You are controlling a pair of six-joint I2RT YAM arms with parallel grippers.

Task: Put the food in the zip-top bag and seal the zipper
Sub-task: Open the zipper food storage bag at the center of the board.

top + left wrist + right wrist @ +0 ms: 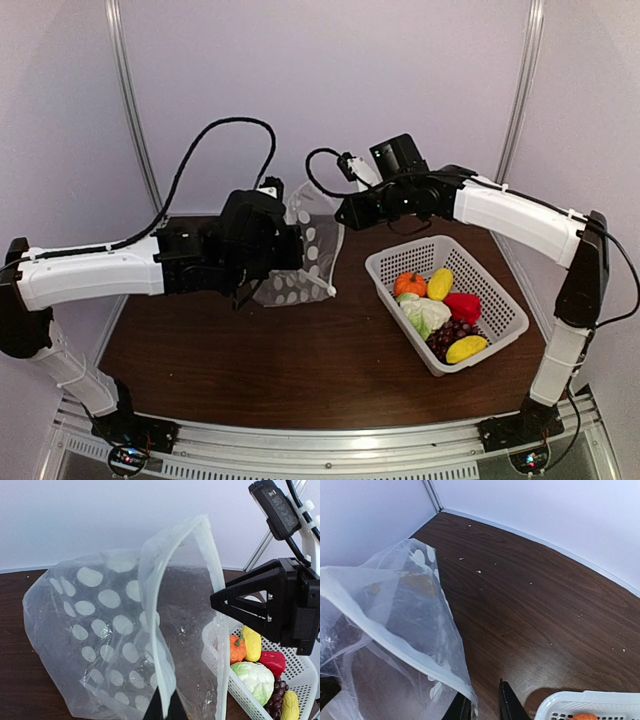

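From above, the food (437, 308) sits in the basket (381, 264) at 4 o'clock from the zip-top bag (305, 262), nearer my right hand (347, 211); my left wrist shows my left hand (164, 708) pinched shut on the bag's rim; my right wrist shows that hand narrowed about the far rim, grip unclear.

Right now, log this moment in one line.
left hand: shut on zip-top bag | right hand: at its mouth | food: in basket

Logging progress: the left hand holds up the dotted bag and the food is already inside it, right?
No. The left hand holds up the dotted bag, but the food lies in the white basket, as the top view shows.
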